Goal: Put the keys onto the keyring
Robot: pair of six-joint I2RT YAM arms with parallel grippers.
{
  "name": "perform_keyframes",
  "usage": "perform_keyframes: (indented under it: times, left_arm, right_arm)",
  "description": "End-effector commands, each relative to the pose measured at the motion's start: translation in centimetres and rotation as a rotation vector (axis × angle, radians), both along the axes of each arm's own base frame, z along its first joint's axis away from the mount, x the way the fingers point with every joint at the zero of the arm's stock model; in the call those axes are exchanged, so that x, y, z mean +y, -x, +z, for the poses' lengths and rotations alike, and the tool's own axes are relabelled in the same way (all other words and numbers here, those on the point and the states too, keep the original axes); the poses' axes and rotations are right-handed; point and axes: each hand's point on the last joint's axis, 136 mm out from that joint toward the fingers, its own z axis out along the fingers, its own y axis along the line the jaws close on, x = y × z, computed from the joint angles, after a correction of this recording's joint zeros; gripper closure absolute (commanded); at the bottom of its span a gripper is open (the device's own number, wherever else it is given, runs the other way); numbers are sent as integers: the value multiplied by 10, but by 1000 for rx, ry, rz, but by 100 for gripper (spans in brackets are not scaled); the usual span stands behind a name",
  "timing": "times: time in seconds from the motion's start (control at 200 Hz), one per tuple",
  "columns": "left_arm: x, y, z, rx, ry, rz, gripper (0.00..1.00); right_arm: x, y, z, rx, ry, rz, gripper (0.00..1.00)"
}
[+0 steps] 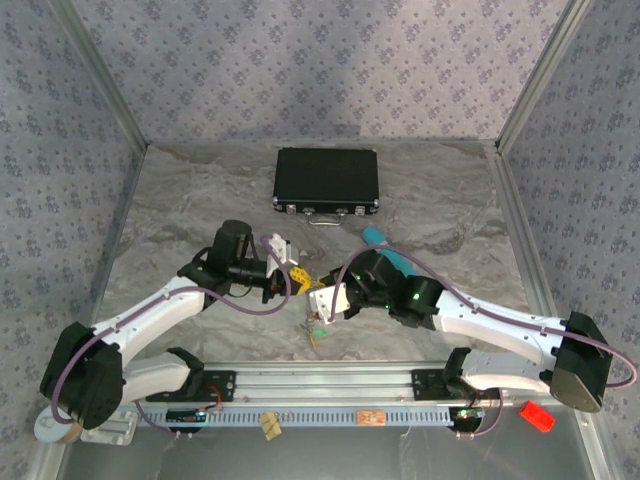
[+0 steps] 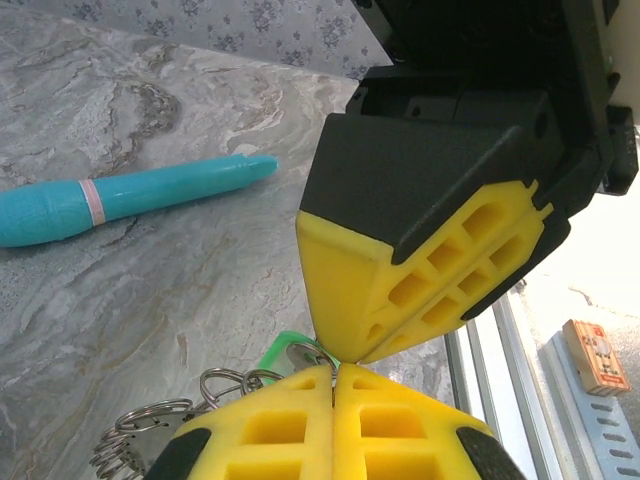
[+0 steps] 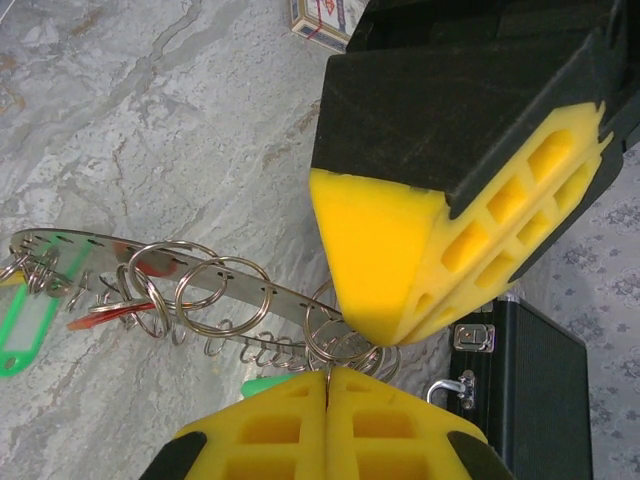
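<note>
Both clamped shut: left gripper on keyring, right gripper on green key [image 2: 281, 350]. They crowd tip to tip, so any tug could slip the keyring free.

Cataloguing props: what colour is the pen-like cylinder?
The cylinder is teal with a pale band; left wrist view shows it best.
</note>
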Motion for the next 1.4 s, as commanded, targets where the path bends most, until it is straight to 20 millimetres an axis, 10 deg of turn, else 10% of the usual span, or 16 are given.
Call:
perform_keyframes:
  times: [0.0,0.555,0.875,1.394]
  left_arm:
    - [-4,-17,23,-99,66,39,100]
    - [-3,-15,17,-83,54,64,100]
    - [-2,-5,5,-93,-5,37,100]
    - [-4,4,-4,-185,-45,-31,100]
  right_arm:
    - [9,16,2,13,10,79,100]
    - [14,16,2,78,-54,48,100]
    - [-26,-20,2,314,-174,-299,100]
    - [-46,1,-95,1105,-178,-913,100]
